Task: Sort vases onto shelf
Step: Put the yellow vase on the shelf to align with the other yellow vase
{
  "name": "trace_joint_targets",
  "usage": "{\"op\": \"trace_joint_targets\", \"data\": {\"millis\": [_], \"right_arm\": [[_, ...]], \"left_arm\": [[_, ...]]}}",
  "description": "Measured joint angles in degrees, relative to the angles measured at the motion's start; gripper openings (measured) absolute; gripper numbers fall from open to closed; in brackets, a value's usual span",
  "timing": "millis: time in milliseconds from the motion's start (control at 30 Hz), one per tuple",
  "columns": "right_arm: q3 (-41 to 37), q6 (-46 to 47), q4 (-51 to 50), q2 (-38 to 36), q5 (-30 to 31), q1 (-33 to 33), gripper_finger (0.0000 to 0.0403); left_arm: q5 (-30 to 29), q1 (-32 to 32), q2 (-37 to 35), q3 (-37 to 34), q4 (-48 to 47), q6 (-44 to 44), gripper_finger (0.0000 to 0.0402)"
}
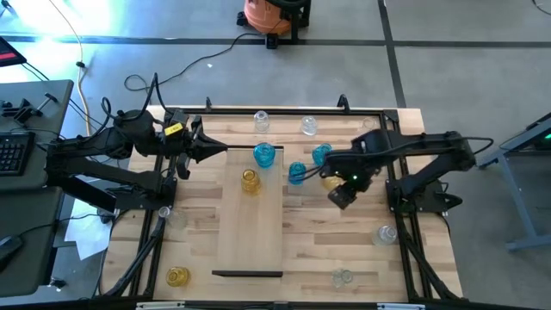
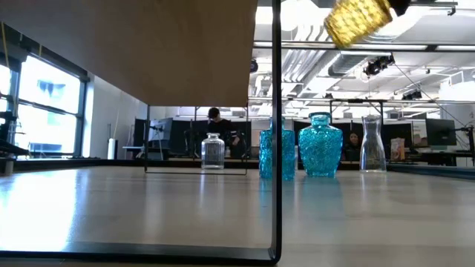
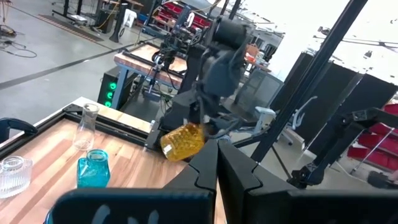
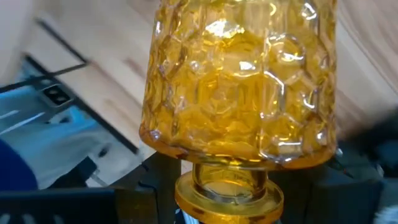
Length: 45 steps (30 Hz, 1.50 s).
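Observation:
My right gripper [image 1: 337, 184] is shut on a yellow vase [image 1: 331, 181], raised above the table just right of the shelf [image 1: 250, 228]. The low view shows this vase [image 2: 358, 19] high up. A second yellow vase [image 1: 250, 181] and a blue vase [image 1: 264, 155] stand on the shelf's far end. Two blue vases [image 1: 297, 172] [image 1: 321, 155] stand on the table beside it. My left gripper [image 1: 219, 149] hangs shut and holding nothing at the shelf's far left corner. My right gripper pinches the yellow vase's narrow neck [image 4: 229, 179], just behind the rim, with one finger on each side. The fingers slant steeply down. The vase is lifted clear of the table and tilted, its honeycomb body [image 3: 182, 140] reaching out beyond the fingertips.
Clear vases stand at the far edge [image 1: 261, 120] [image 1: 308, 127], at the right [image 1: 387, 234] and at the near edge [image 1: 343, 277]. Another yellow vase [image 1: 178, 275] sits at the near left. The shelf's thin dark leg [image 2: 277, 133] rises from the tabletop.

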Motion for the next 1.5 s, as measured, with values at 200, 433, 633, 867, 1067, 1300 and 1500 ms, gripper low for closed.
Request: {"op": "trace_joint_targets", "data": {"millis": [200, 433, 633, 867, 1067, 1300, 1500], "right_arm": [[6.65, -5.15, 0.17, 6.95, -3.84, 2.13, 0.0168], [6.66, -7.76, 0.03, 11.49, -15.76, 5.18, 0.0169], [6.66, -7.20, 0.04, 13.24, -19.56, 5.62, 0.0169], [5.98, -8.66, 0.17, 14.98, -25.14, 5.54, 0.0169], [-1.29, -7.29, 0.09, 13.24, -26.34, 6.52, 0.0170], [-14.30, -6.15, 0.02, 6.77, -29.36, 8.08, 0.0170], [-26.24, -7.21, -0.03, 1.56, -34.93, 6.92, 0.0170]], "left_arm": [[0.02, 0.00, 0.00, 0.00, 0.01, -0.09, 0.0001], [0.04, 0.00, -0.50, 0.04, 0.04, -0.09, 0.0001], [0.07, 0.00, -1.11, 0.04, -0.50, 0.32, 0.0001], [0.13, 0.00, -1.68, 0.04, -0.81, 0.00, 0.0001], [0.62, 0.00, -2.66, 0.04, -1.27, -0.11, 0.0001], [1.29, 0.00, -3.86, 0.02, -1.39, -0.13, 0.0001], [1.29, 0.00, -4.14, 0.02, -1.54, -0.11, 0.0001]]}}
